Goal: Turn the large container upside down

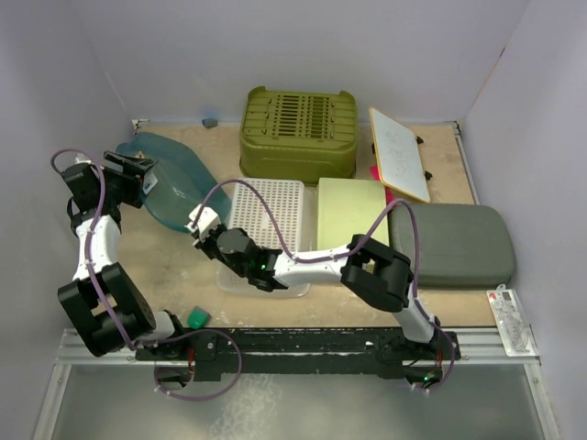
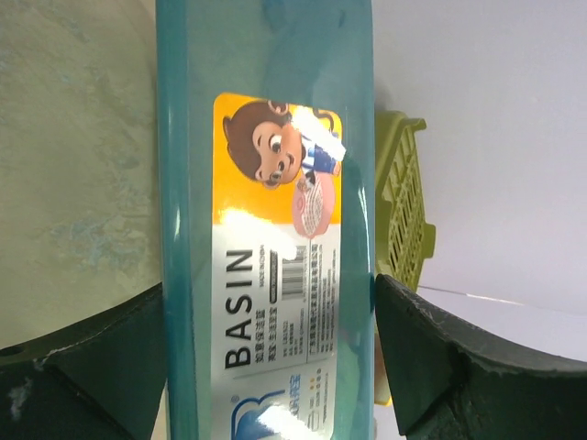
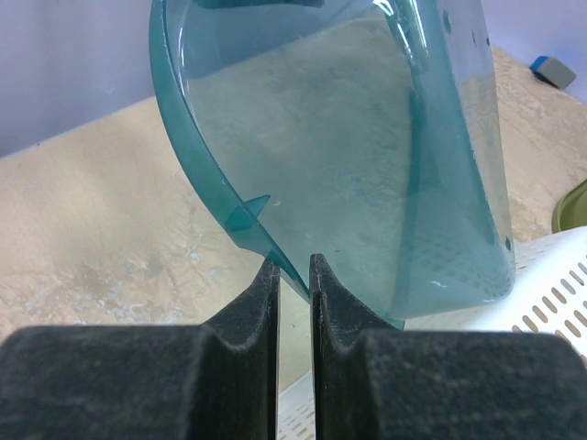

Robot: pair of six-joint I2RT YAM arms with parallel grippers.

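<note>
The large container is a clear teal basin (image 1: 179, 188) at the left of the table, tipped up on its side. In the left wrist view its labelled part (image 2: 275, 275), marked BASIN, fills the gap between my fingers. My left gripper (image 1: 138, 174) (image 2: 271, 367) has its jaws wide apart, one against each side of the basin. My right gripper (image 1: 200, 220) (image 3: 293, 266) is nearly closed, with the basin's rim (image 3: 275, 243) pinched between its tips.
An olive slotted crate (image 1: 298, 128) stands upside down at the back. A white perforated basket (image 1: 266, 215), a pale green lid (image 1: 351, 211), a grey lid (image 1: 454, 243) and a whiteboard (image 1: 399, 154) lie to the right. A small green object (image 1: 197, 317) sits near the front edge.
</note>
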